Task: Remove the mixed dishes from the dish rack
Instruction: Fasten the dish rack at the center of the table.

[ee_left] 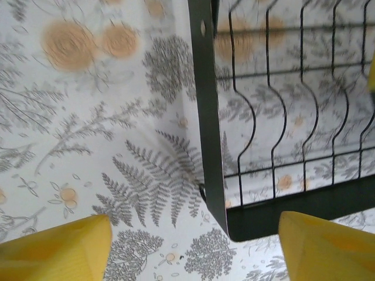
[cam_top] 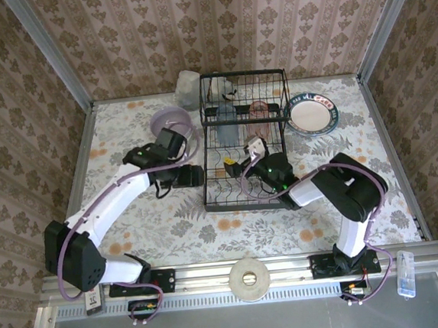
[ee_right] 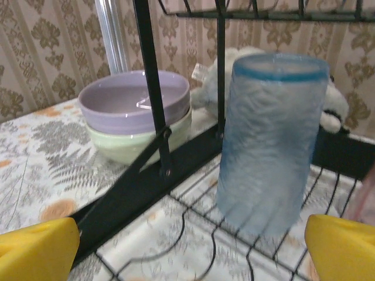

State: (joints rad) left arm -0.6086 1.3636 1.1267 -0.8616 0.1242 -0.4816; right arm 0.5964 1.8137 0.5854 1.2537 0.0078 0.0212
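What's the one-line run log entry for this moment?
left gripper: open, at dish rack corner | right gripper: open, facing blue tumbler standing in rack | lavender bowl in pale green bowl, beside rack

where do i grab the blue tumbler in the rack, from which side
Probably pinch the blue tumbler across its mid-wall, approaching level from the near side with the open right gripper: it stands upright, nearly straight-sided, with a dish rack post close beside it.

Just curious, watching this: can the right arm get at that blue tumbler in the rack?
Probably yes: its fingers are wide open and the blue tumbler stands straight ahead of them in the dish rack, nothing in front.
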